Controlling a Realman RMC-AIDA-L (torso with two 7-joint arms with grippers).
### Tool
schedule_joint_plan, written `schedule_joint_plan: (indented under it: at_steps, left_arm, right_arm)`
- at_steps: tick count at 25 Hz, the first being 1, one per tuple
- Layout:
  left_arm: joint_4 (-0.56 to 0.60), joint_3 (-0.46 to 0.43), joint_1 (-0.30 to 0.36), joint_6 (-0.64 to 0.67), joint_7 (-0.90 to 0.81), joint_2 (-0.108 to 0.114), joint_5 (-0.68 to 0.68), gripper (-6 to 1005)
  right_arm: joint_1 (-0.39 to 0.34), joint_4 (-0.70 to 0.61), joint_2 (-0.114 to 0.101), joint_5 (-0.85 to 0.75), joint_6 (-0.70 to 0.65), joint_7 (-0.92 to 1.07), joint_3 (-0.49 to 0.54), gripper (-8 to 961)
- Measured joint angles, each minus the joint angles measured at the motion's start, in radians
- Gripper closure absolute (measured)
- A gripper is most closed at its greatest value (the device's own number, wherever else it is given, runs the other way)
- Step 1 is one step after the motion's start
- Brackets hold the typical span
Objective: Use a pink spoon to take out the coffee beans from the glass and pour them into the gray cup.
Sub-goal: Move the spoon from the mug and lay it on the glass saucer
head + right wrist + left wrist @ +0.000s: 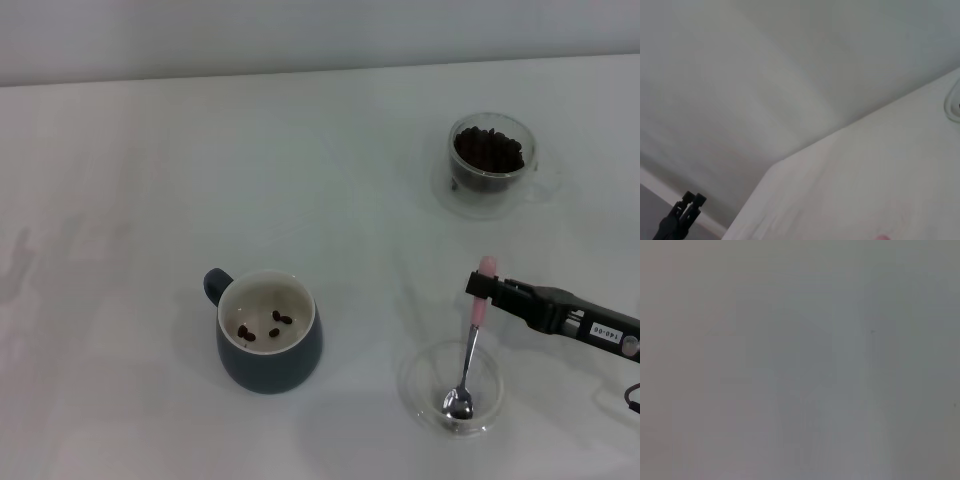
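Gray cup (269, 336): squat, blue-gray, cream inside, holding about five coffee beans (264, 326); at 7 o'clock on the worktop (120, 180). Glass (491, 164): clear, bean-filled, at 2 o'clock. Pink spoon (472, 340): bowl resting in a shallow dish (451, 389) at 5 o'clock, pale handle clamped by the right pincer (484, 288).

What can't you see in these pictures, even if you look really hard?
- Left arm: out of view behind its gripper; the left wrist view shows only blank gray.
- Right arm: the head view's right edge cuts it off behind the right gripper, which holds the pink spoon.
- The glass: its inner bottom; the coffee beans hide it.
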Motion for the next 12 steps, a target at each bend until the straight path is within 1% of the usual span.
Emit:
schedule_joint_plan:
  at_steps: [12]
  left_arm:
    - [0.0,0.0,-0.007,-0.001,0.015,0.0,0.0,244]
  right_arm:
    - [-0.004,0.0,-0.001,-0.006,-0.029,0.013,0.0,808]
